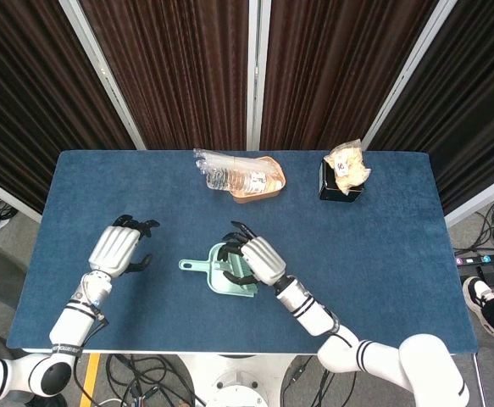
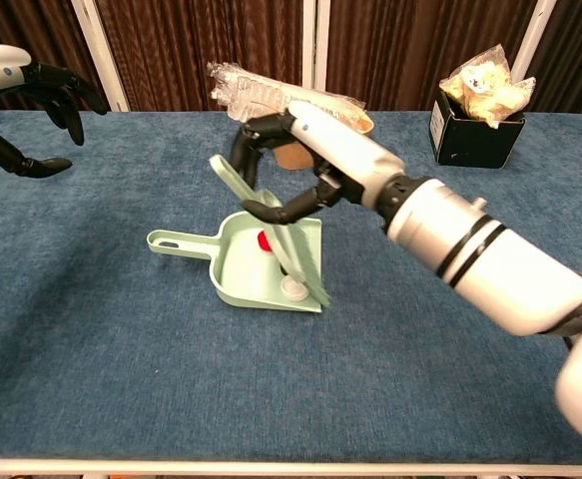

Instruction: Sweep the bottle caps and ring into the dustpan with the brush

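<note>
I saw the blue bench (image 2: pixel 91 349) carrying the mint dustpan (image 2: pixel 233 271) at its middle. My right robot hand (image 2: pixel 289 160) grasped the green brush (image 2: pixel 271 232), its bristles down inside the pan. My left robot hand (image 1: pixel 121 248) hung released, fingers spread. A red cap (image 2: pixel 263 239) and white cap (image 2: pixel 292 289) lay in the pan. No writing was legible.

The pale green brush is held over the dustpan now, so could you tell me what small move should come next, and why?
Probably set the pale green brush down inside the light green plastic dustpan. The right hand holds it with the bristles in the pan, and the red cap and white cap already lie in the tray, so the sweeping looks done.
</note>
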You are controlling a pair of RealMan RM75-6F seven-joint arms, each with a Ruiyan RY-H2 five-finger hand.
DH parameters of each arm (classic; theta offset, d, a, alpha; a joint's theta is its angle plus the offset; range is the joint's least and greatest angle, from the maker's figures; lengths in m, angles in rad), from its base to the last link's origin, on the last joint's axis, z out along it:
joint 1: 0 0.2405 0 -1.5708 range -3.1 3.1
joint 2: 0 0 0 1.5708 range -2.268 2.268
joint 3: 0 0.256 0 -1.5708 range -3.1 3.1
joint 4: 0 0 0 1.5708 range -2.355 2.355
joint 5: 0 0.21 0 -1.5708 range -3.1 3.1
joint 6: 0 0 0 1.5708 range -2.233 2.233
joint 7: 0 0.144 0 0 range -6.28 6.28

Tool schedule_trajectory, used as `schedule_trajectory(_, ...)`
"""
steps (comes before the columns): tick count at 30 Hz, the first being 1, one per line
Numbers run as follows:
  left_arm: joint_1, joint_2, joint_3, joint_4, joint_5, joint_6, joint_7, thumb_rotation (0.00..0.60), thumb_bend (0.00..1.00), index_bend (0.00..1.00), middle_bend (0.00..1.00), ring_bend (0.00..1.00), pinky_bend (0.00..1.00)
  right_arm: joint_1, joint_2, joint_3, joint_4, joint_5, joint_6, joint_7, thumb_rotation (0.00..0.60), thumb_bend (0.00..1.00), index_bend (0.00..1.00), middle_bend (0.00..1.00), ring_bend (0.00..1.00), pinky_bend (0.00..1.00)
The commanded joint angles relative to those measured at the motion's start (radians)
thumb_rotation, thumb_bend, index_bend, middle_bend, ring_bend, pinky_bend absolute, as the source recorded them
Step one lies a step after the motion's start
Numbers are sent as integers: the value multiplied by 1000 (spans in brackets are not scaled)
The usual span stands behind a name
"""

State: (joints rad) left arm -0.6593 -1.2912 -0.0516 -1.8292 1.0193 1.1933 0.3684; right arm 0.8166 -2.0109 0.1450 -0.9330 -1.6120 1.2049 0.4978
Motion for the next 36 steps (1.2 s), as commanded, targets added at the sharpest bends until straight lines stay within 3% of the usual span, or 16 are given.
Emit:
schedule_trajectory(1,3,2,-5,-6,3,-3,7,600,332,217,354,274,165,19,-40,21,33,-6,30,15,600,551,682,628,236,52)
schedule_trajectory(6,9,4,-17,-16,3,-4,20,600,331,217,354,274,164,27,-45,19,46,-22,62,19,600,554,681,629,238,51)
schedule_trajectory(9,18,10,-21,-17,10,-2,18,600,330,217,354,274,165,4,27,-3,3,-30,73,8,600,554,682,628,237,50)
schedule_trajectory(12,23,19,-26,-11,14,-7,11,600,329,217,354,274,165,-26,157,-39,-83,-32,47,-49,600,553,682,628,235,49)
schedule_trajectory(18,50,28,-22,-2,33,-1,-11,600,328,217,354,274,165,-47,457,-125,-302,-2,-131,-258,600,542,664,612,227,48)
schedule_trajectory(21,70,30,-15,3,37,2,-24,600,324,217,354,274,165,-57,534,-142,-373,53,-212,-390,600,470,575,551,174,27)
schedule_trajectory(26,95,32,-9,11,49,8,-42,600,312,217,354,274,165,-69,559,-146,-420,144,-296,-531,600,355,408,417,90,8)
schedule_trajectory(29,113,32,-6,20,70,27,-49,600,290,217,354,274,165,-78,561,-146,-439,186,-319,-610,600,262,219,292,20,2)
schedule_trajectory(32,134,34,-10,39,92,52,-68,600,279,217,354,274,164,-100,577,-140,-465,211,-297,-649,600,206,74,185,0,0)
schedule_trajectory(36,172,29,-7,96,152,95,-133,600,270,225,354,274,164,-170,626,-131,-488,185,-161,-605,600,220,71,190,0,0)
